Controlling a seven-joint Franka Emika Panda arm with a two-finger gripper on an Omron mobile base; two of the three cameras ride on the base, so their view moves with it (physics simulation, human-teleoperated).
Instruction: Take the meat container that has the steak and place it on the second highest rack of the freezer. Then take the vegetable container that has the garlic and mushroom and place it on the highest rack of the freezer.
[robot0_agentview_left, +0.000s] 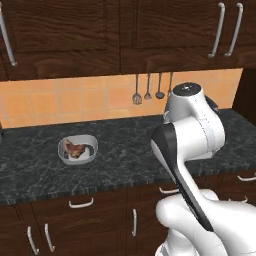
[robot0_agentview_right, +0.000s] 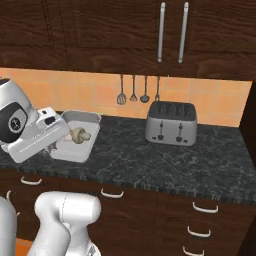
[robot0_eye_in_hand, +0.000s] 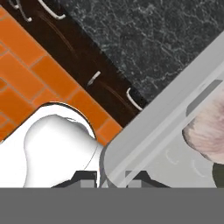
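Observation:
My gripper (robot0_eye_in_hand: 113, 177) is shut on the rim of the grey rectangular vegetable container (robot0_eye_in_hand: 153, 131), with one fingertip on each side of the wall. Inside it lie the pale pink garlic (robot0_eye_in_hand: 204, 131) and the mushroom (robot0_eye_in_hand: 218, 173). In the right base view the hand (robot0_agentview_right: 37, 132) holds this vegetable container (robot0_agentview_right: 82, 120) tilted at the counter's front edge, the mushroom (robot0_agentview_right: 80, 135) in its middle. The meat container (robot0_agentview_left: 92, 147), a white round bowl, sits on the counter with the steak (robot0_agentview_left: 75, 150) in it, left of the arm. The freezer is out of view.
A silver toaster (robot0_agentview_right: 171, 123) stands on the dark counter (robot0_agentview_right: 150, 160) to the right. Several utensils (robot0_agentview_right: 133, 90) hang on the tiled wall. Dark cabinets hang above, and drawers with handles (robot0_agentview_right: 112, 193) run below. Orange floor tiles (robot0_eye_in_hand: 26, 70) lie under the hand.

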